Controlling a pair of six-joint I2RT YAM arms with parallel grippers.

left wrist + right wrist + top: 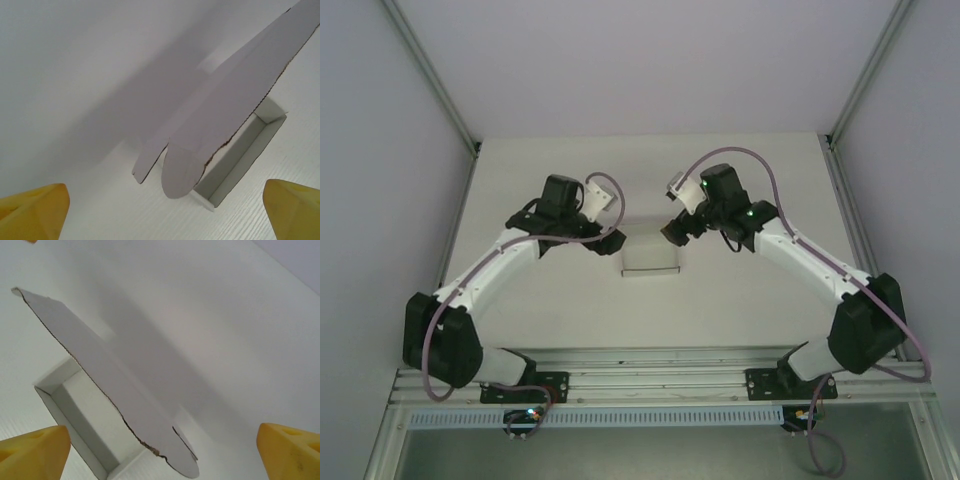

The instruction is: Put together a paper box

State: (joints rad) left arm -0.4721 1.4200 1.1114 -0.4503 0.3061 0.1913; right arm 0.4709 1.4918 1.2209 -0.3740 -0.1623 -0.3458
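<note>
From the top external camera we see the paper box [651, 258] lying on the white table [740, 300], around the middle of it and between the two grippers. The left gripper [612, 240] sits just beside the box's left end. The right gripper [674, 230] is at its upper right corner. We cannot tell from here whether either one touches the cardboard. Lilac cables [772, 185] loop along both arms, and two small green lights [705, 185] glow on the right arm's wrist.

In the left wrist view, the left gripper's yellow fingers [35, 210] stand in the two bottom corners, spread wide, with nothing between them but table and cardboard further off. The box lies ahead and to the right. Its shallow tray [240, 155] is open and rests on the table, and its lid panel [240, 95] rises tilted from the tray toward the upper right corner. A rounded tab [180, 175] ends the lid at lower centre, with a narrower flap [147, 162] just beside it. The cardboard is plain white, with a rough brownish cut edge.

In the right wrist view, the right gripper's yellow fingers [32, 452] likewise sit in the bottom corners, jaws wide apart and gripping nothing. The lid crosses from upper left to bottom centre, raised over the tray at lower left, and throws a broad shadow on the table behind it.
</note>
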